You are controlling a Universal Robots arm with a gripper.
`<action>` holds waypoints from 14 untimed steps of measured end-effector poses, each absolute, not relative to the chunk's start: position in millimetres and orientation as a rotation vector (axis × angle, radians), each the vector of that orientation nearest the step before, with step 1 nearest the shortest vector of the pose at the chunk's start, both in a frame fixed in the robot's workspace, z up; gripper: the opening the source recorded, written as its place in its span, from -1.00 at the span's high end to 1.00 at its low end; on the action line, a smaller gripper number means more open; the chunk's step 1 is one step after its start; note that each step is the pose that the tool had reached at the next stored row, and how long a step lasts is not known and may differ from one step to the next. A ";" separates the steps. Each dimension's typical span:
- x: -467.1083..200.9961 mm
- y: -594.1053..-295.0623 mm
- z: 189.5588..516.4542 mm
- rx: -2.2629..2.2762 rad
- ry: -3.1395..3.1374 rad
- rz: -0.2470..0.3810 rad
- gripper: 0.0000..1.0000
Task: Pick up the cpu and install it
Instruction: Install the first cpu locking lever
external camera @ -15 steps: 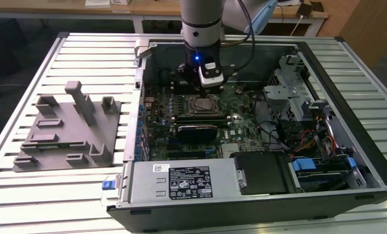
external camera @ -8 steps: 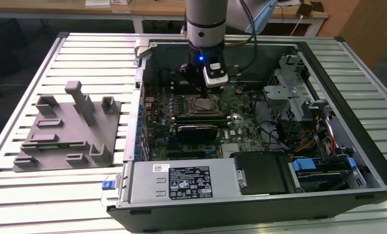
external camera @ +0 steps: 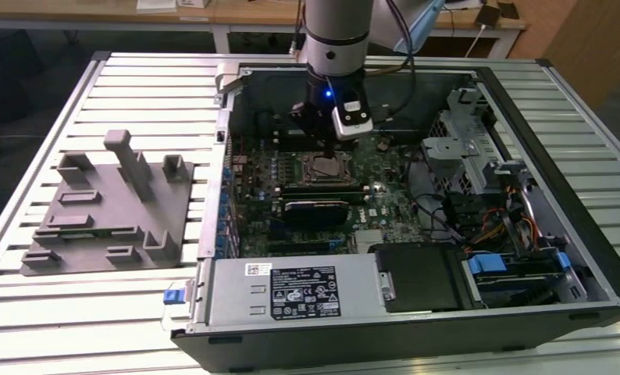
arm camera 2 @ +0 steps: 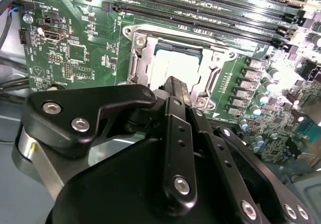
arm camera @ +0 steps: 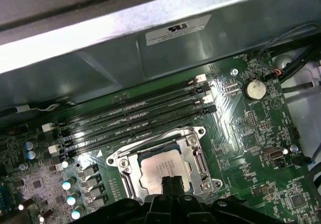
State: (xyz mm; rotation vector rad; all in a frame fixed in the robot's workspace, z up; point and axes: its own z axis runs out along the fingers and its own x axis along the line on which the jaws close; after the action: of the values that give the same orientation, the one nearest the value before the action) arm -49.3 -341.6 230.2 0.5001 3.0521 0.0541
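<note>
- One cpu [arm camera: 163, 168] already lies in the socket [arm camera: 193, 142]; seating step, judging by this.
- Pincer [arm camera: 171, 183] fingers pressed together, empty, just above it.

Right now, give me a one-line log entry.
gripper: shut, above socket | cpu: lying inside socket frame | motherboard: in open case

Cpu [arm camera 2: 173, 66] seated in socket frame [arm camera 2: 138, 58]; tool [arm camera 2: 175, 88] fingertips together just above it.
</note>
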 end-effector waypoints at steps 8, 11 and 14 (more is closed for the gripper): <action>-49.1 -348.2 230.2 0.479 3.058 0.046 0.79; -49.1 -348.7 230.2 0.454 3.062 0.046 0.79; -49.1 -348.8 230.2 0.371 3.074 0.048 0.79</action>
State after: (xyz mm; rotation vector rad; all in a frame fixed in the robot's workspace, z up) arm -49.1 -348.8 230.2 0.3707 3.0737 0.0481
